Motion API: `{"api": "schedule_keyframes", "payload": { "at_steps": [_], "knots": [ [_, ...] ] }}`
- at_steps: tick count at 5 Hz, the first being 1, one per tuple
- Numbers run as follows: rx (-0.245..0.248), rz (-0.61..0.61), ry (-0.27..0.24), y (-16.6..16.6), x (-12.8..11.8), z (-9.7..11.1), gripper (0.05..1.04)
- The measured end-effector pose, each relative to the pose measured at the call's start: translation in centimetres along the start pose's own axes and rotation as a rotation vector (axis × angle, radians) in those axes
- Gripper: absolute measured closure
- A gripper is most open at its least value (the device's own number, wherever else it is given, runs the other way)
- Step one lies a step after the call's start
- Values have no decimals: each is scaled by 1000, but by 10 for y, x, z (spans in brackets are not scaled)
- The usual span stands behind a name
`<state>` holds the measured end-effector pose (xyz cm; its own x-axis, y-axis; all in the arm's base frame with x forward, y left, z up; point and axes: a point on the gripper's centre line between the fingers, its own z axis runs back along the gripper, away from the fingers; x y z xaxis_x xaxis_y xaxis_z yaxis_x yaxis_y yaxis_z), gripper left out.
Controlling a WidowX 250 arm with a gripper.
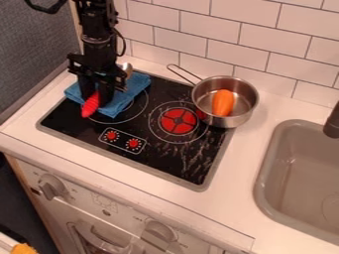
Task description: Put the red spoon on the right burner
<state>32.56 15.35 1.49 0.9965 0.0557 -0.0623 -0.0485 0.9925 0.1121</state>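
pale countertop (228, 208) runs nearest you, above an oven front (126, 213) with knobs. you look to be at the grasp: the gripper (96, 96) hangs down around the red spoon (90, 105), which lies over the blue cloth (131, 99) on the left burner (137, 112). you cannot tell from here whether the jaws pinch the handle or stand slack beside it. make sure of the hold, then lift free of the cloth, travel right and lower onto the right burner (178, 121), minding the steel pot (244, 102) beside it, with an orange toy (223, 103) inside. the black stovetop (185, 163) has pale streaks at its right; a grey sink (298, 178) lies beyond, and white tiles (208, 30) back the counter.
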Motion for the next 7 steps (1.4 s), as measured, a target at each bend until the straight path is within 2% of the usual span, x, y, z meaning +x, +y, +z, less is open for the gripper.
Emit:
{"api": "schedule_keyframes", "payload": {
  "at_steps": [1, 2, 3, 4, 5, 7],
  "knots": [
    [8, -5, -40, -8, 0, 15, 692],
    [21, -33, -180, -39, 2, 72, 692],
    [-37, -64, -188, -88, -10, 91, 692],
    [-138, -69, -140, -130, -24, 77, 692],
    [-192, -43, -67, -150, -37, 54, 692],
    [-184, 61, 17, -152, -67, 24, 692]
  ]
}}
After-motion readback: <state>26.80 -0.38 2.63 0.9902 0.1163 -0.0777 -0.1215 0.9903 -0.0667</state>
